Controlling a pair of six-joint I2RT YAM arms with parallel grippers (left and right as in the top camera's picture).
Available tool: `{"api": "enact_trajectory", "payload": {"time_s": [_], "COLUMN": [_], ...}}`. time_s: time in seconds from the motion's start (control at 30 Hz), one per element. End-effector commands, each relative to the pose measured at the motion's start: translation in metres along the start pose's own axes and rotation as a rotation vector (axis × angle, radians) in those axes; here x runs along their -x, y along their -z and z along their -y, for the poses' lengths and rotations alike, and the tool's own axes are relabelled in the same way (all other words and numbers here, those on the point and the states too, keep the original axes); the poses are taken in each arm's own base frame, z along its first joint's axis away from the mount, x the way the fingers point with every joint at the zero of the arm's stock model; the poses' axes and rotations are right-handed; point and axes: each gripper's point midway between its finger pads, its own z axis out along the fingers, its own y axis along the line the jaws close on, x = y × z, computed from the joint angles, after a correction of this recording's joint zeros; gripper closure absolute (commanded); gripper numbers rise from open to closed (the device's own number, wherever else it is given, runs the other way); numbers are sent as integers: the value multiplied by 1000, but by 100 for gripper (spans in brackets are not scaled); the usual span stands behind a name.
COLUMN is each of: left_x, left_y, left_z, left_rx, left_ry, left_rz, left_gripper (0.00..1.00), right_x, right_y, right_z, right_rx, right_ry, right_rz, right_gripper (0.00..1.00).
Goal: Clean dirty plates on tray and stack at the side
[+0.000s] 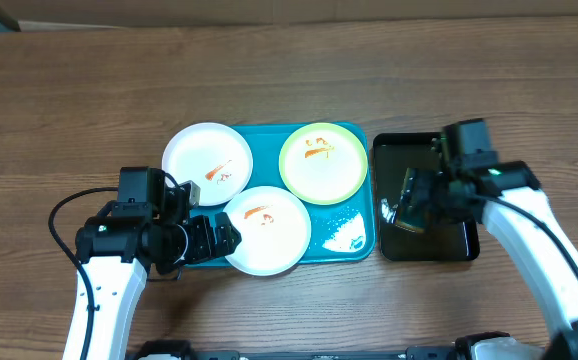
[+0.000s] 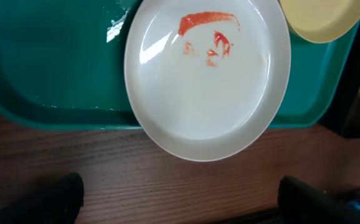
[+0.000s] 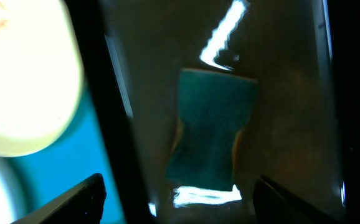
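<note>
The teal tray [image 1: 261, 146] holds three sauce-smeared plates: a white one [image 1: 207, 164] at the back left, a lime-green one [image 1: 323, 162] at the back right, and a white one [image 1: 267, 230] overhanging the front rim. My left gripper [image 1: 219, 238] is open just short of that front plate [image 2: 208, 81], fingers [image 2: 61, 199] wide apart over bare wood. My right gripper [image 1: 409, 205] hangs over the black tray [image 1: 449, 160], open. Its fingers [image 3: 74, 202] are still above a teal sponge [image 3: 211, 130] without touching it.
The black tray [image 3: 292, 93] sits right against the teal tray's [image 3: 61, 162] right side and looks wet. A wet patch [image 1: 344, 235] lies in the teal tray's front right corner. Bare wooden table [image 1: 69, 100] surrounds both trays.
</note>
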Motion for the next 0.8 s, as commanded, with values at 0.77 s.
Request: {"api": "enact_trajectory", "payload": {"time_s": [0.77], "left_x": [12], "left_y": [5], "left_z": [-12], "left_rx": [85], "left_ry": [-5], "left_rz": [51], "left_gripper": [0], "right_x": [26], "right_y": [-43], "right_z": [9], "right_rx": [-182], "right_ry": [-122], "right_rz": [-44], "right_gripper": [45]}}
